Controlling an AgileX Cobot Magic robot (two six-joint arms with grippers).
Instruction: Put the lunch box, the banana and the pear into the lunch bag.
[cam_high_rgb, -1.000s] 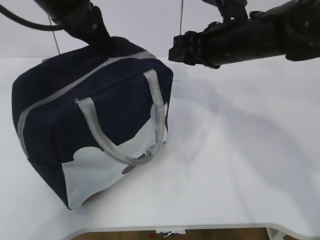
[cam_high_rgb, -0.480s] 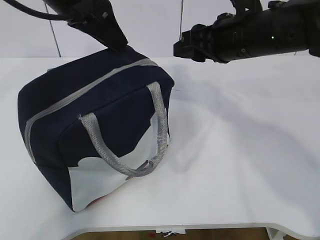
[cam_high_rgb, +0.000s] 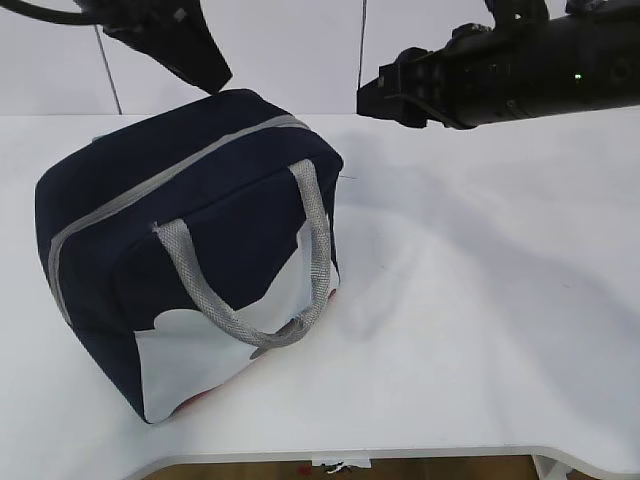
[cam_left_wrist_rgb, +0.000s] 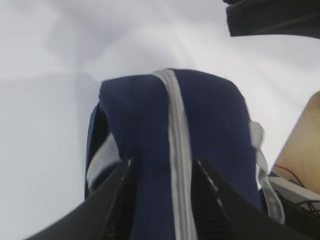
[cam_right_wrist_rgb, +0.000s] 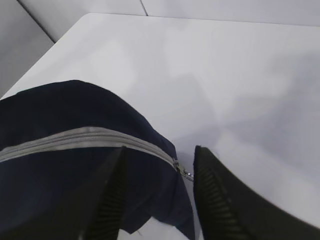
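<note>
1 boxy navy fabric lunch bag (cam_high_rgb: 200, 220), grey woven handles (cam_high_rgb: 250, 300)

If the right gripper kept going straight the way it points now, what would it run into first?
Probably the lunch bag: in the right wrist view the right gripper, jaws open, points at the bag's zipper end, with nothing between. Depth is unclear.

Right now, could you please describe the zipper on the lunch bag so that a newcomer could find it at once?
On the white table, the only object is the boxy navy lunch bag, left of centre. Across its top runs the zipper, a pale grey band from the near-left corner to the far-right edge. Unlike the two grey woven handles, it lies flat, smooth and closed against the navy fabric.
</note>
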